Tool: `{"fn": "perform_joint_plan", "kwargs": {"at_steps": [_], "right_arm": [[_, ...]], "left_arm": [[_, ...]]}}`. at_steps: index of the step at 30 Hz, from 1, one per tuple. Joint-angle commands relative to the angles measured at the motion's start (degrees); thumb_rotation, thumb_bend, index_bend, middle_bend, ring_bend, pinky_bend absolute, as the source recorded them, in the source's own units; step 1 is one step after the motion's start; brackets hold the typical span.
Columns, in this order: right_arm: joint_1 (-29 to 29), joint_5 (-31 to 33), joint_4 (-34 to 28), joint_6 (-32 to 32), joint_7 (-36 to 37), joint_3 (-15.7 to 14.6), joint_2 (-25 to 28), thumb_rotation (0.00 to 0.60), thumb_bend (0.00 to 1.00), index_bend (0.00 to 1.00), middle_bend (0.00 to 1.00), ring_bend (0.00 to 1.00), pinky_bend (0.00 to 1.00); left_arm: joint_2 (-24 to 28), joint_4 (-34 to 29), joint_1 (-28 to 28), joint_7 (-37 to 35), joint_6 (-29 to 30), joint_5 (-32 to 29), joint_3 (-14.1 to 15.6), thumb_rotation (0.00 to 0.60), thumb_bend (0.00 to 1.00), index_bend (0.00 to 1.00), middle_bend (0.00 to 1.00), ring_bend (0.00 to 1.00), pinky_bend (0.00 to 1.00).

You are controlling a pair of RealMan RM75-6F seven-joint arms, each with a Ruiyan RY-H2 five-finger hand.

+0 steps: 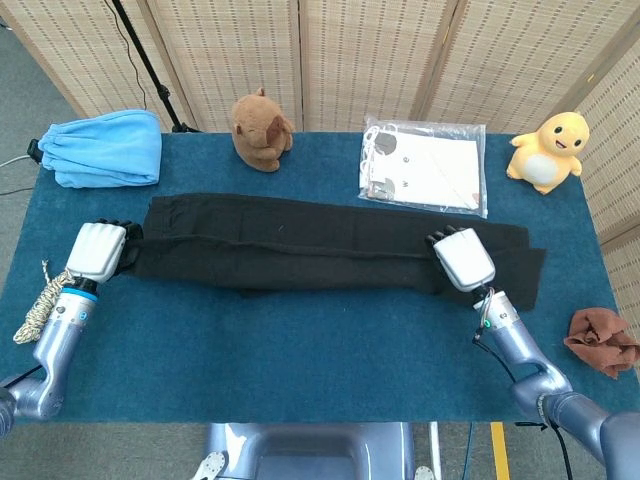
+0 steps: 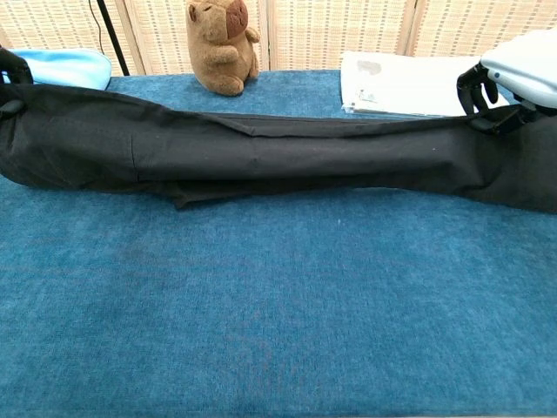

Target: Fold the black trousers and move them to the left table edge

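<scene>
The black trousers [image 1: 300, 245] stretch across the blue table, the near leg lifted over the far leg so they form one long band [image 2: 261, 148]. My left hand [image 1: 98, 252] grips the waistband end at the left, only its dark fingers [image 2: 10, 65] showing in the chest view. My right hand [image 1: 460, 258] grips the leg cloth near the cuff end at the right, raised off the table [image 2: 505, 83]. The cuffs [image 1: 525, 262] hang past my right hand.
A folded light-blue cloth [image 1: 102, 148] lies at the back left, a brown plush [image 1: 260, 128] behind the trousers, a plastic packet [image 1: 425, 167] back centre-right, a yellow plush [image 1: 548, 150] back right. A rope bundle [image 1: 45, 300] sits at the left edge, a rust cloth [image 1: 602, 342] at the right edge.
</scene>
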Motion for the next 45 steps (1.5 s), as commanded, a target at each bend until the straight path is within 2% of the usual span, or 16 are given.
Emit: {"fn": "perform_joint_plan", "kwargs": {"at_steps": [1, 9, 20, 35, 45], "right_arm": [[1.49, 0.55, 1.58, -1.47, 0.2, 0.21, -0.86, 0.6, 0.7, 0.61, 0.61, 0.54, 0.72], [6.2, 2.56, 7.74, -7.32, 0.72, 0.73, -3.89, 0.6, 0.71, 0.61, 0.61, 0.55, 0.72], [10.99, 5.95, 16.85, -15.06, 1.89, 1.28, -7.87, 0.6, 0.71, 0.61, 0.61, 0.55, 0.72], [16.38, 11.32, 23.44, -22.71, 1.7, 3.96, -12.49, 0.6, 0.7, 0.61, 0.61, 0.55, 0.72], [17.07, 13.73, 25.24, -24.91, 0.7, 4.84, -13.31, 0.6, 0.71, 0.61, 0.61, 0.55, 0.72]], "left_arm": [[-0.22, -0.73, -1.89, 2.35, -2.86, -2.61, -1.51, 0.6, 0.45, 0.67, 0.56, 0.53, 0.48], [-1.59, 0.23, -5.49, 6.06, -7.28, -7.56, -3.76, 0.6, 0.45, 0.67, 0.56, 0.53, 0.48], [-4.35, 6.7, -8.15, 2.4, -9.04, -10.29, -6.03, 0.6, 0.45, 0.67, 0.56, 0.53, 0.48], [-8.41, 15.66, -11.2, -3.29, -10.85, -10.26, -6.95, 0.6, 0.45, 0.67, 0.56, 0.53, 0.48], [-9.5, 19.13, -11.34, -6.14, -9.98, -10.41, -7.59, 0.6, 0.45, 0.67, 0.56, 0.53, 0.48]]}}
